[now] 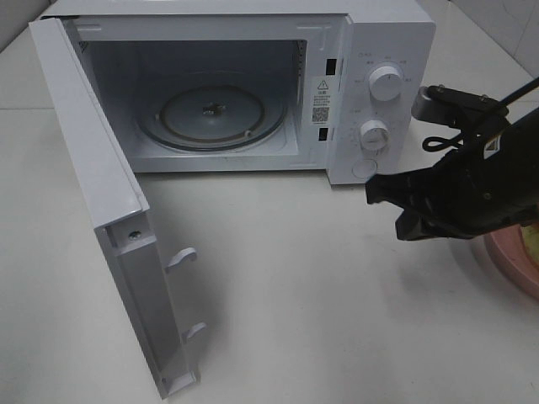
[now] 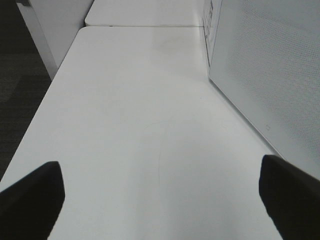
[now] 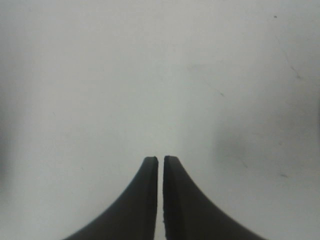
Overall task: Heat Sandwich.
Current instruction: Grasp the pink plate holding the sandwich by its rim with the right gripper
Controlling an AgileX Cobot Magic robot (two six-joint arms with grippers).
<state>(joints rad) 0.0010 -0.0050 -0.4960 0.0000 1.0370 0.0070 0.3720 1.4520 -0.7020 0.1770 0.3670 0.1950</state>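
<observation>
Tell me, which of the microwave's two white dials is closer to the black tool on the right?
The lower dial: it sits nearest the tip of the right tool, while the upper dial is higher up and farther away.

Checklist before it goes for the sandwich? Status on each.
1. Microwave door swung fully open: ok.
2. Glass turntable bare, ready to receive: ok.
3. Right gripper ready to grasp: not ok, jaws nearly together, nothing between them.
4. Sandwich sitting square on the pink plate: cannot tell, only a sliver shows at the frame edge.
5. Left gripper out of the way: ok, jaws wide, over bare table beside the door.
</observation>
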